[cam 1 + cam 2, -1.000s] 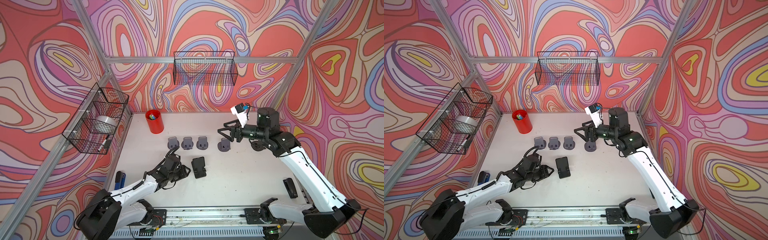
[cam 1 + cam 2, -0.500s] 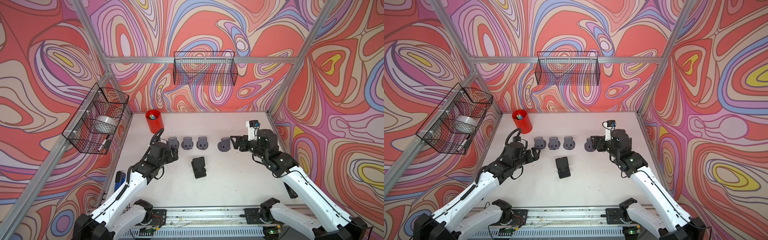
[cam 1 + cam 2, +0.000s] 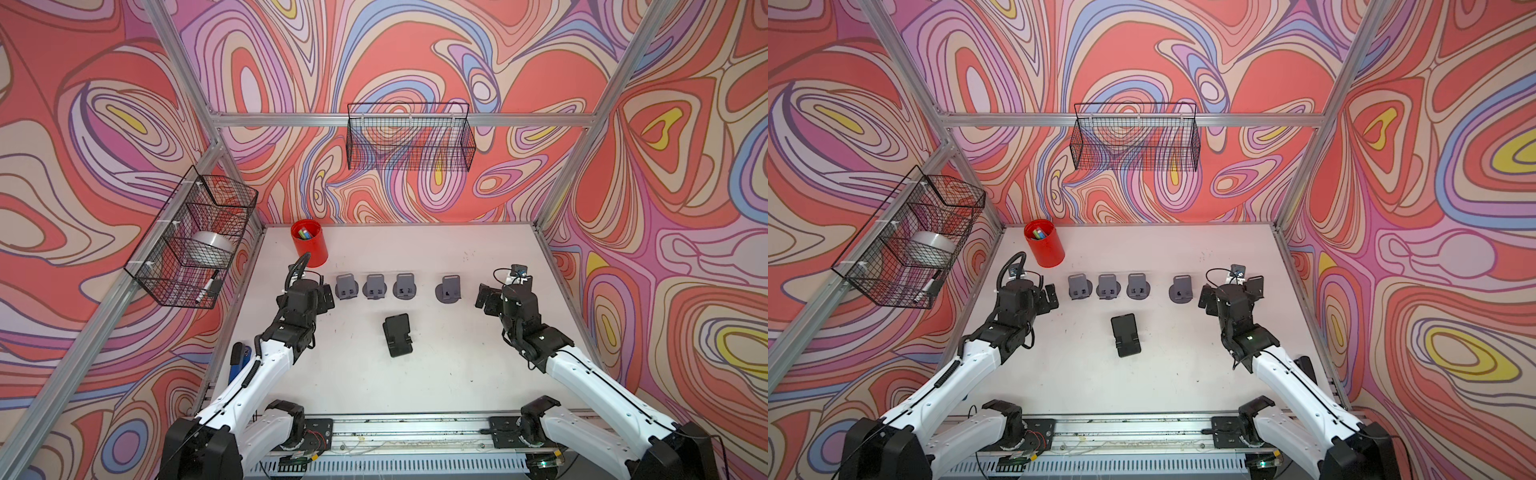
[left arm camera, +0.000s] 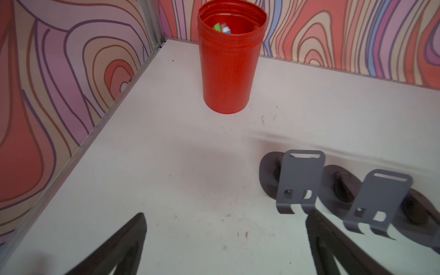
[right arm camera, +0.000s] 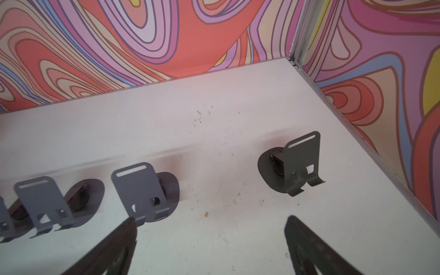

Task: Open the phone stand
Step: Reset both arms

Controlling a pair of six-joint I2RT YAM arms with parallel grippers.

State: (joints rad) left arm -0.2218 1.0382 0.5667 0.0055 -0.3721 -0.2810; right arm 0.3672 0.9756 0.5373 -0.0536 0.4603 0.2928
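Note:
Several grey phone stands stand in a row across the table, each with its plate raised off a round base. Three sit close together and two apart to the right. A black stand-like piece lies in front of the row. My left gripper hovers open at the row's left end, beside the leftmost stand. To the right of the fourth stand from the left, my right gripper is open. Neither holds anything.
A red cup with markers stands at the back left. Wire baskets hang on the back wall and the left wall. A blue item lies at the table's left edge.
Both grippers have opened wide. The left arm left the black piece and moved back-left to the row's end. The right arm came down and drew back to the right of the fourth stand from the left.

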